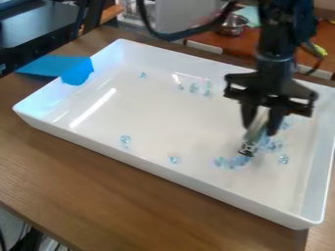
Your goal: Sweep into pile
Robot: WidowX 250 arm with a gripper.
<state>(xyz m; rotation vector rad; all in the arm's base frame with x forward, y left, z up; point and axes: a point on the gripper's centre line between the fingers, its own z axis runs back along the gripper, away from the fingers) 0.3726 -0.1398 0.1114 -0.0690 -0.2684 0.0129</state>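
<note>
Holds a slim, pale-handled tool (pixel 256 129) in the black gripper (pixel 260 128), with jaws narrowed around the handle and the tool's dark end slanted down beside a loose cluster of clear-blue beads (pixel 270 144) in the right part of the white tray (pixel 150 117). Looks only partly done — gathered around the tool, but too spread out to pass for a neat pile. Leaves to collect a short row of beads (pixel 194 87) toward the far wall, a lone bead (pixel 142 75) farther left, and two strays (pixel 125 139) near the front wall.
</note>
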